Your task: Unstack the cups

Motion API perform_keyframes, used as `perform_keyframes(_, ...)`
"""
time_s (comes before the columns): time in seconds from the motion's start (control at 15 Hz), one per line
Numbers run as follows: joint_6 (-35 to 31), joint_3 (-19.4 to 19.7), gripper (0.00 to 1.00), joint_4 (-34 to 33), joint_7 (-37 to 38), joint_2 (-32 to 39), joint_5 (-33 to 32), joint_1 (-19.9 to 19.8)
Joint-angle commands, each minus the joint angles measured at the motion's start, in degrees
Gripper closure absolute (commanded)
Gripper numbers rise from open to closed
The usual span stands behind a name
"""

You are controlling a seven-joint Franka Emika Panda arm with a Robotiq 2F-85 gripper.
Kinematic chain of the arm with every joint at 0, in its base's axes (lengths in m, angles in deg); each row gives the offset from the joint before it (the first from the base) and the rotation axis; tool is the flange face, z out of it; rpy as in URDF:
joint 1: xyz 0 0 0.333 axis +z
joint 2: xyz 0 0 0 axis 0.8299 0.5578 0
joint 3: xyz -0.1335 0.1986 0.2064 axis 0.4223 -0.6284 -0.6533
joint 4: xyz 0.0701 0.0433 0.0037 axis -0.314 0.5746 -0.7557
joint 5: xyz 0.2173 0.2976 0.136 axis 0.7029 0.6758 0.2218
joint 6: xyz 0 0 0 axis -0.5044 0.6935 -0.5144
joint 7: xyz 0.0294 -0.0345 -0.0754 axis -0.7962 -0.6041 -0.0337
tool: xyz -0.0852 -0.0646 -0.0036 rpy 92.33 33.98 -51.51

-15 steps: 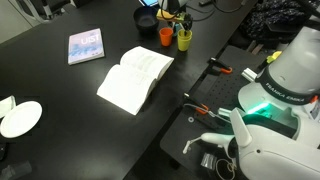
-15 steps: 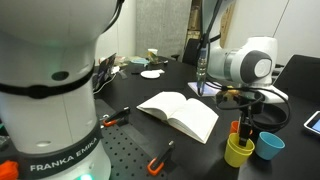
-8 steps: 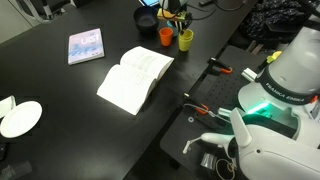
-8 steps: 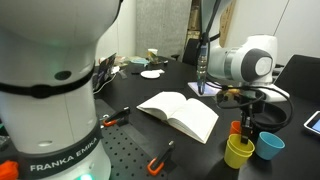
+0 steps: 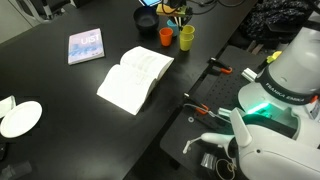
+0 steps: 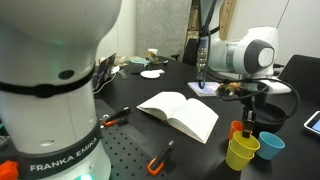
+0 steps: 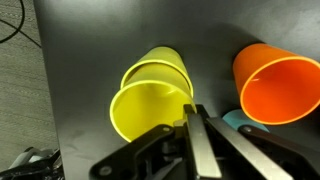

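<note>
The upper of two nested yellow cups (image 7: 150,115) fills the middle of the wrist view, tipped so its mouth faces the camera. My gripper (image 7: 192,112) is shut on its near rim. The orange cup (image 7: 275,85) stands just beside it, and a sliver of the light blue cup (image 7: 236,121) shows behind the fingers. In both exterior views the gripper (image 6: 247,128) comes down from above onto the upper yellow cup (image 6: 241,152), which leans slightly. The blue cup (image 6: 270,146) is next to it and the orange cup (image 6: 237,128) behind. The lower yellow cup and orange cup (image 5: 166,36) stand apart on the black table.
An open book (image 5: 135,78) lies mid-table, with a small blue booklet (image 5: 85,46) and a white plate (image 5: 20,118) farther off. Orange-handled tools (image 5: 222,68) lie near the robot base (image 5: 270,110). A dark bowl (image 5: 147,20) and cables sit behind the cups.
The gripper has closed onto the upper yellow cup's rim. The upper yellow cup has risen a little out of the lower one and now leans.
</note>
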Motion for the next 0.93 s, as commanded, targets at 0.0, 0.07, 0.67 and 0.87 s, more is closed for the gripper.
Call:
perform_keyframes(0.0, 3.1, 3.1, 0.98, 1.9, 1.3, -5.4, -4.3, 2.3)
perform_keyframes(0.07, 4.3, 3.9, 0.98, 1.7, 1.6, -6.5, -5.9, 2.7)
perform_keyframes(0.67, 12.4, 1.6, 0.98, -4.4, 0.7, -10.5, -13.9, -5.4)
perform_keyframes(0.87, 12.1, -0.7, 0.99, -6.8, -0.3, -7.2, -12.7, -9.3)
